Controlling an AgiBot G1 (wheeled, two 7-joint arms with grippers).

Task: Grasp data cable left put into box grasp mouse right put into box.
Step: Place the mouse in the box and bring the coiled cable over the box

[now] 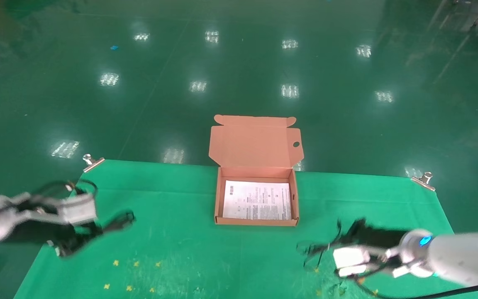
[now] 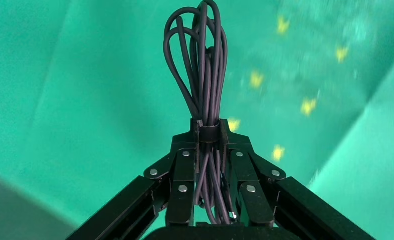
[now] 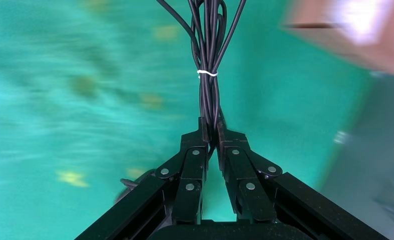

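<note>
The data cable is pinched in the left gripper, loops ahead of the tips; the mouse cord is clamped by the right gripper. Carriage to the box is judged next, release over its tray

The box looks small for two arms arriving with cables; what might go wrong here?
The left end effector pinches the data cable with long loops sticking out; these could catch the box wall. The right end effector grips only the mouse's cord bundle, so the body might swing.
</note>
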